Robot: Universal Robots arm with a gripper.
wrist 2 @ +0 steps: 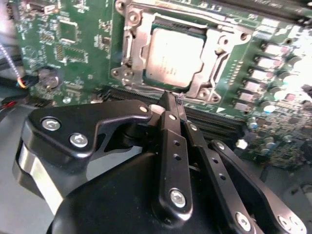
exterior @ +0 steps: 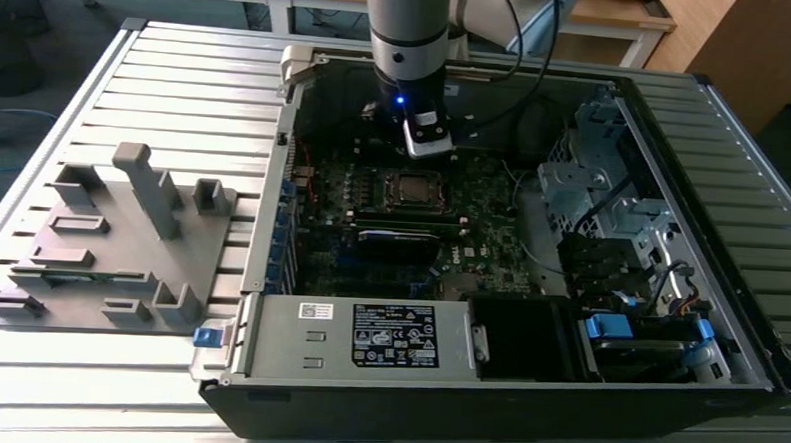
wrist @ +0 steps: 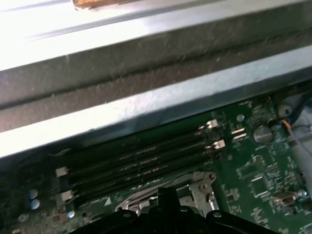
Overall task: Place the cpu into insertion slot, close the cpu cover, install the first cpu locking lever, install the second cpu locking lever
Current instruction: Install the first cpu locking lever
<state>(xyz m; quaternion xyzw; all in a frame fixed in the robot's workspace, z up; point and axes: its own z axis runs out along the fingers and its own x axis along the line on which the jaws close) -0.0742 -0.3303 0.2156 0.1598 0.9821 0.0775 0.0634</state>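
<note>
The cpu (wrist 2: 173, 54), a silvery-grey square, lies in the insertion slot (exterior: 411, 189) on the green motherboard. The cpu cover (wrist 2: 134, 54), a thin metal frame, lies flat around the chip's top. My gripper (wrist 2: 171, 99) is shut, its two black fingers meeting at the tips with nothing between them. It hangs just off the socket's edge, above the long black memory slots (wrist: 141, 163). In the exterior view the gripper (exterior: 429, 146) sits a little beyond the socket, toward the case's back wall. A corner of the socket frame (wrist: 197, 184) shows beside the fingertip.
The open computer case (exterior: 363, 335) lies on a slatted metal table (exterior: 174, 82). A grey fixture block (exterior: 115, 234) stands at the exterior view's left. Drive cages and cables (exterior: 610, 221) fill the exterior view's right. The case wall (wrist: 146, 107) rises close behind the memory slots.
</note>
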